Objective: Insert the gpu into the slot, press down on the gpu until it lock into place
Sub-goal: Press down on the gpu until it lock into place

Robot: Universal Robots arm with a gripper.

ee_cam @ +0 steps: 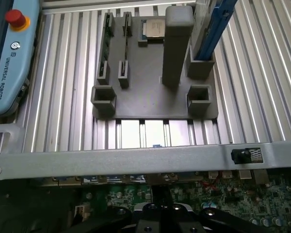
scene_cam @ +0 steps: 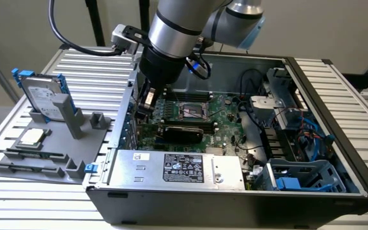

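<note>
Case (scene_cam: 235,206) walls held a silver power supply (scene_cam: 178,170) nearest, then the black gpu (scene_cam: 182,132) on the motherboard (scene_cam: 225,120), its seating hard to make out. Beyond, the arm (scene_cam: 171,33) held the pincer (ee_cam: 161,211) in view; it stood shut and empty. Beside the case, a grey tray (scene_cam: 56,143) on the table (scene_cam: 337,96) carried a hard drive (scene_cam: 43,93).

A plain beige wall (scene_cam: 325,28) stood behind the ribbed aluminium table (scene_cam: 85,67), with black stand poles (scene_cam: 96,21) rising at its rear edge.
</note>
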